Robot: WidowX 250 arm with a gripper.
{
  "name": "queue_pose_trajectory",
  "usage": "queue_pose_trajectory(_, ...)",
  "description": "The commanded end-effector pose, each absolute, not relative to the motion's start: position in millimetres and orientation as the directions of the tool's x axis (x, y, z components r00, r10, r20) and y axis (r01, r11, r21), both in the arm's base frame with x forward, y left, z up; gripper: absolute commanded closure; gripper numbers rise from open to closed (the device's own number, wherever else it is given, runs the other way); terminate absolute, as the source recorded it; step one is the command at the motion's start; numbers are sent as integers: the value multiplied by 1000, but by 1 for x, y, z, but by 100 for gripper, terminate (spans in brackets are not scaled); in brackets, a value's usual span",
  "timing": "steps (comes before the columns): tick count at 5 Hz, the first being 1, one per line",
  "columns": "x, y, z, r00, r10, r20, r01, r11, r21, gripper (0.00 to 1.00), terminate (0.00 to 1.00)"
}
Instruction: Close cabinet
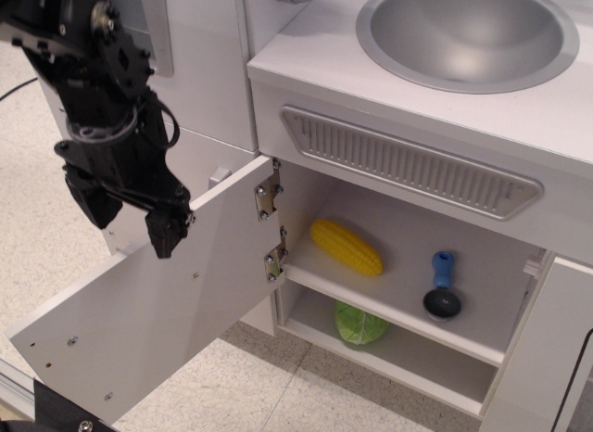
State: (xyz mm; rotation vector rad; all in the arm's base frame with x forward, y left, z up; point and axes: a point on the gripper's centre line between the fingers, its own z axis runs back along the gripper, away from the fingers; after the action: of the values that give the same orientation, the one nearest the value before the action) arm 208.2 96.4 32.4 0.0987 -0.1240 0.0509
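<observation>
The white cabinet [408, 293] under the sink stands open, with one inner shelf. Its wide flat white door [157, 311] is swung far out to the left on two metal hinges [271, 189]; its inner face shows and the handle is hidden. My black gripper [130, 219] hangs over the door's upper edge at the left, fingers pointing down and spread apart, holding nothing. One fingertip [165, 235] overlaps the door's top edge; I cannot tell whether it touches.
A yellow corn cob [346, 247] and a blue-handled black utensil [442, 288] lie on the shelf, a green vegetable [359, 324] below. A silver sink bowl [468, 33] and a grey vent strip [408, 160] are above. Another white door [547, 358] stands at right.
</observation>
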Motion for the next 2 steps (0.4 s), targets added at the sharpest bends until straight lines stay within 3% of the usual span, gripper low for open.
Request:
queue_pose_trajectory(1, 220, 107, 25, 991, 68, 119, -78, 994, 79, 0, 0)
queue_pose_trajectory(2, 219, 93, 10, 993, 74, 88, -77, 997, 32, 0, 0)
